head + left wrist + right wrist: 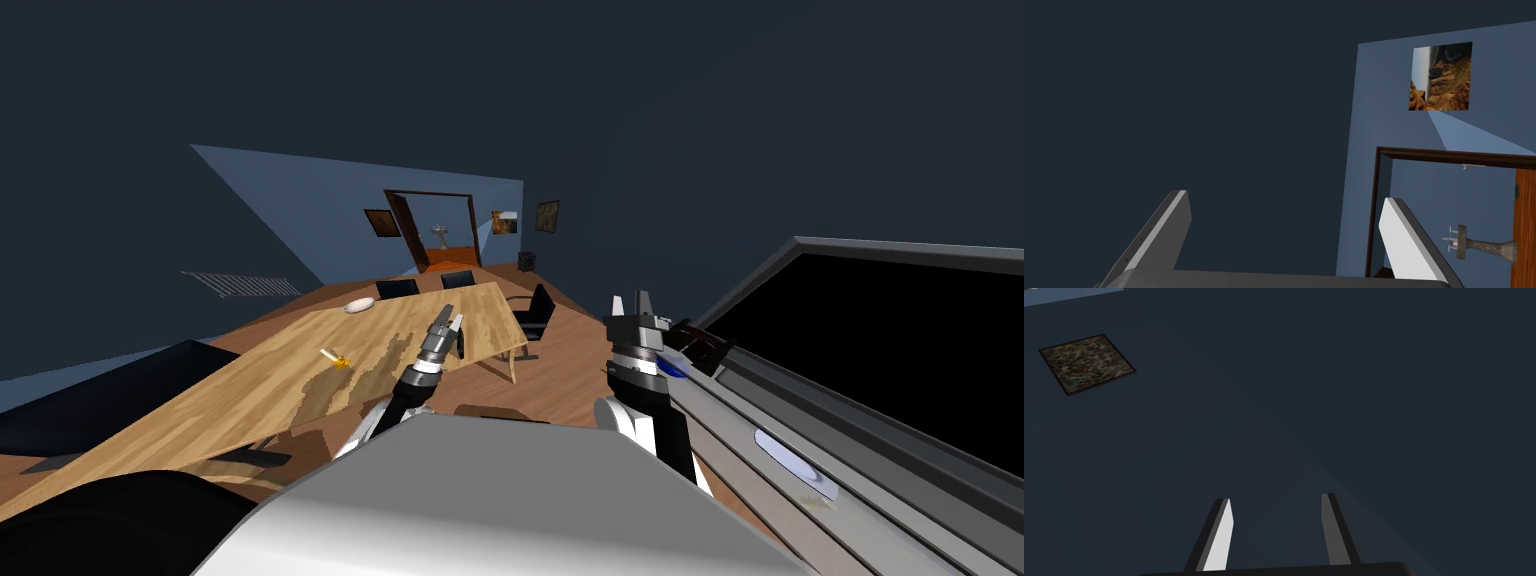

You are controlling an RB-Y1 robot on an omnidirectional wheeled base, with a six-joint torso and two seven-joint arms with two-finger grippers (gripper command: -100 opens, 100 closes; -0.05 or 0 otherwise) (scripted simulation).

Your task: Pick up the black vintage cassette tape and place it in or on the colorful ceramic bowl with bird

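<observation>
Head view: a long wooden table (250, 390) runs left toward a far doorway (445, 232); right, a grey shelf (760, 400) — the dark cassette tape (702, 345) lies there just beside the right gripper (630, 297), hard to make out. The left gripper (449, 316) and the right one each hold 2 fingers spread, empty.

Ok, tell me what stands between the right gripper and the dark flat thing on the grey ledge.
Nothing visible does. The right gripper, fingers open and pointing up, stands right beside the dark flat thing on the grey ledge; a small blue item lies just nearer me.
</observation>
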